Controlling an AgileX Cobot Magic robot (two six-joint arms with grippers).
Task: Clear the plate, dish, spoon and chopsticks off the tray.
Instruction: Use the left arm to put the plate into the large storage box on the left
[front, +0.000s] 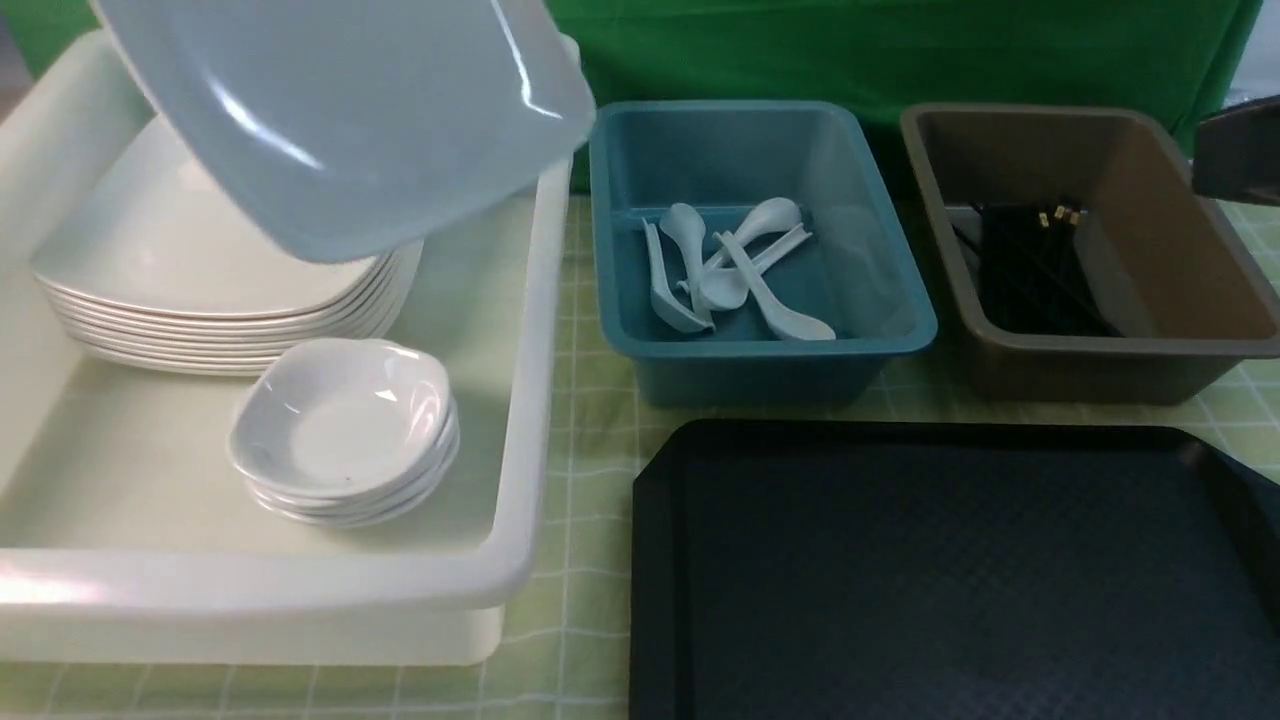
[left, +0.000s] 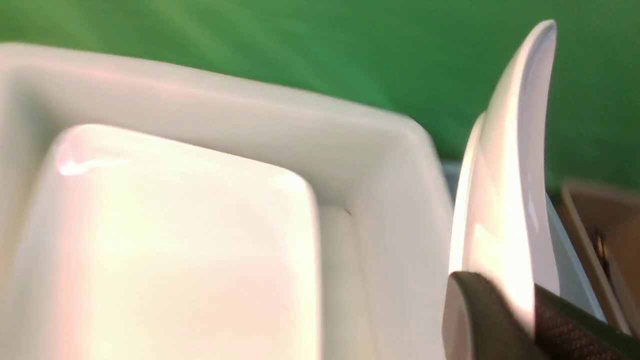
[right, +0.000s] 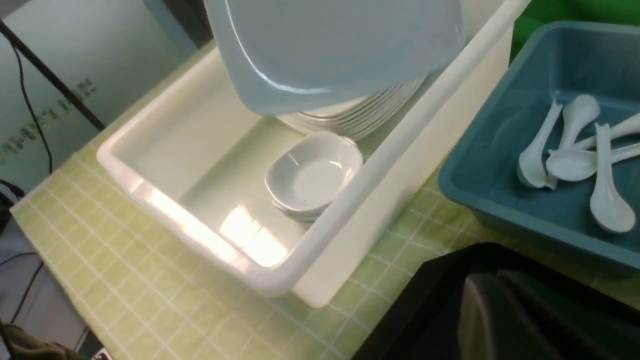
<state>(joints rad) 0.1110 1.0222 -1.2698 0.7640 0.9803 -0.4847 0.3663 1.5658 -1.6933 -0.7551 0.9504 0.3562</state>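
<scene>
Left end effector (left: 520, 315) grasps the tilted plate (front: 340, 110) by its edge, stacked plates (front: 200, 300) in a white bin (front: 520, 400) below it. Right end effector (front: 1238, 150), clenched, hangs near the brown bin (front: 1100, 345).

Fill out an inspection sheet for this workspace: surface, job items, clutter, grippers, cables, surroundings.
Surface: green checked cloth, no spills seen.
Job's things: tray in front, nothing on its visible part; plate tilted in the air above the plate stack in the white bin; small dishes stacked in the same bin; spoons in the teal bin; chopsticks in the brown bin.
Clutter: nothing seen.
Grippers: left gripper shut on the plate's edge; right gripper shut, at the far right near the brown bin.
Cables: black cables beyond the cloth's edge.
Surroundings: green backdrop behind the bins.
</scene>
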